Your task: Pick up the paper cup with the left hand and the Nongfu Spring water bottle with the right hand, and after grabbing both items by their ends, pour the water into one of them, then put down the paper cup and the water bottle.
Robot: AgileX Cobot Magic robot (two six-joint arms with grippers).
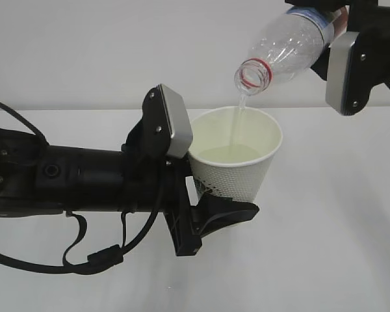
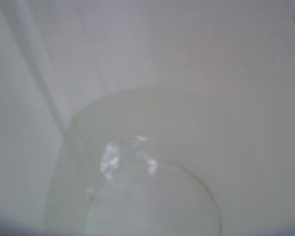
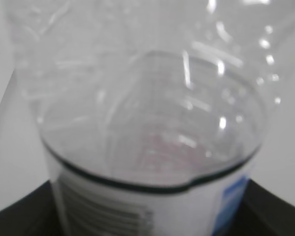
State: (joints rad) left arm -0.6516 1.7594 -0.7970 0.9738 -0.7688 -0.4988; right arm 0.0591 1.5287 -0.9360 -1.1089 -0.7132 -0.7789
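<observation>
Cup: the paper cup [image 1: 237,153] sits upright at frame centre, rim level so it can receive liquid.
Left hand: the left hand [image 1: 208,214] pinches the cup's base from 9 o'clock (rim left clear).
Bottle: the Nongfu Spring water bottle [image 1: 283,49] is tilted mouth-down at 1 o'clock of the cup, mouth just above the rim.
Right hand: the right hand [image 1: 341,16] clamps the bottle's label end.
Stream: the water [image 1: 229,153] falls in a thin line, pooling inside.
Markings: label text too blurred to read.

Blk arms [image 1: 58,179] w/ silver-grey screwed blocks [image 1: 172,120], loose blk cables [image 1: 84,257].
</observation>
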